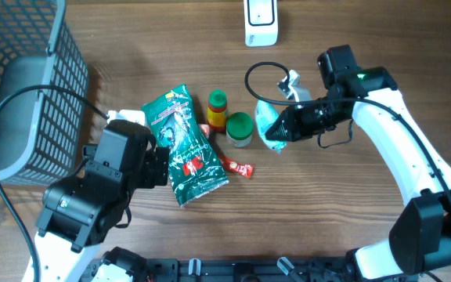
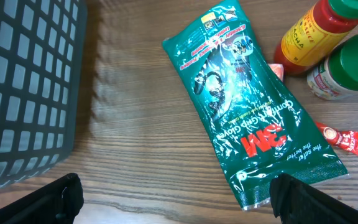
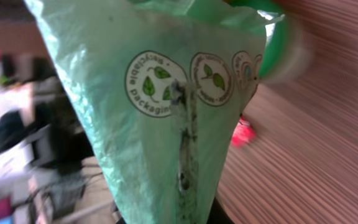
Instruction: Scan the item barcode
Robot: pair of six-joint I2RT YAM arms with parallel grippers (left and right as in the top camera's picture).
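Your right gripper (image 1: 277,135) is closed on the pale green bag (image 3: 160,124); lift it slow, turn barcode twd the far scanner (image 1: 261,22). Left gripper (image 2: 179,199) wide open, empty.

Basket (image 1: 22,86) far left; packet (image 1: 185,145) left of bottle (image 1: 217,110) and jar (image 1: 239,129); pouch (image 1: 270,124) right.
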